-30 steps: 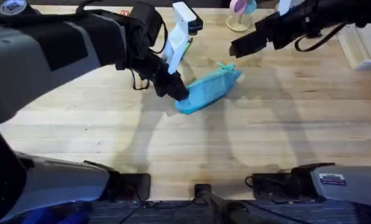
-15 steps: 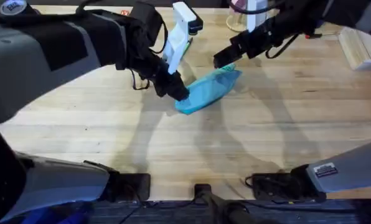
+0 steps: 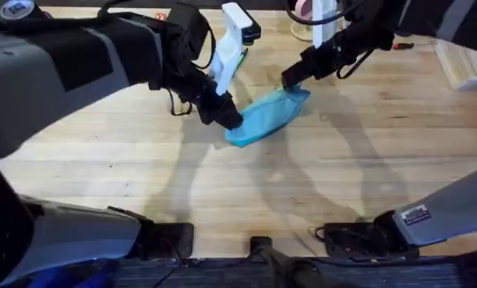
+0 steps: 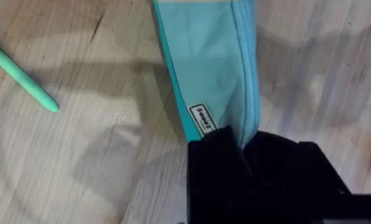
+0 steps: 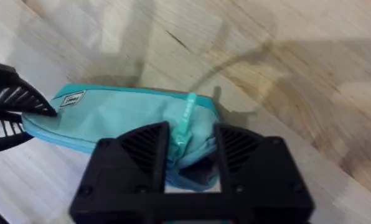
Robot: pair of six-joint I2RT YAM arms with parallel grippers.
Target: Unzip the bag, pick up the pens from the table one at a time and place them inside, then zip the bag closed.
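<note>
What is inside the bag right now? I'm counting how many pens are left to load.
Its inside cannot be seen: the bag shows only a dark gap by the pull, the left gripper pinching one end, the right gripper's open fingers straddling the pull. One green pen lies on the table.

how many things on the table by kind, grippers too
bag: 1
pen: 1
table: 1
grippers: 2, left gripper and right gripper
total: more than 5, with other things near the table's edges
</note>
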